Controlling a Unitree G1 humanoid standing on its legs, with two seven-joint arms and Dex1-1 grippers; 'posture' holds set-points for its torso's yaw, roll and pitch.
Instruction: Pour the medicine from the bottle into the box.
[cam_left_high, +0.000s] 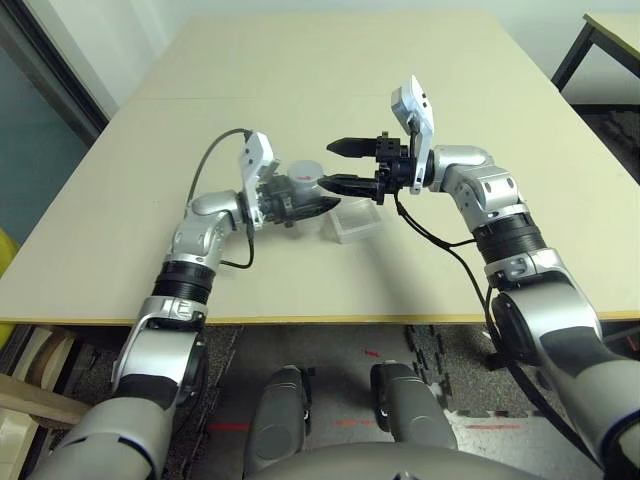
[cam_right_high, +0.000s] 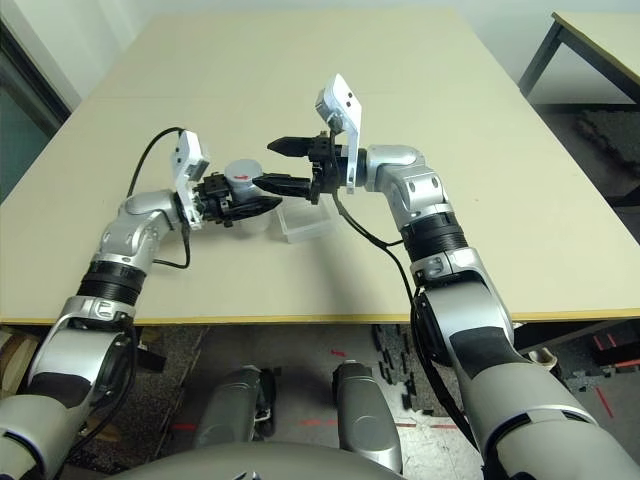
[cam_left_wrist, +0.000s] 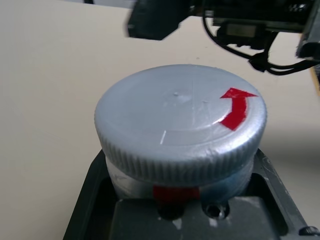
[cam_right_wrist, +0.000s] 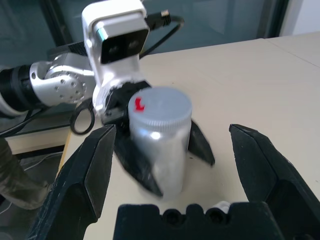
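Bottle (cam_right_wrist: 167, 145) (capped) within left gripper (cam_right_wrist: 161, 172)

Only marking that could be made out was a red curved arrow on the round grey cap (cam_left_wrist: 180, 120) of the bottle (cam_left_wrist: 125, 182): shaft bent along the cap's top near its rim, single pointed head, same arrow visible as a small red mark from the head cameras and as a partial red shape from the right wrist. A second red patch sat on the bottle's side just below the cap, partly hidden, content not readable. No letters, brand or numbers were legible on either the cap or the visible part of the bottle.
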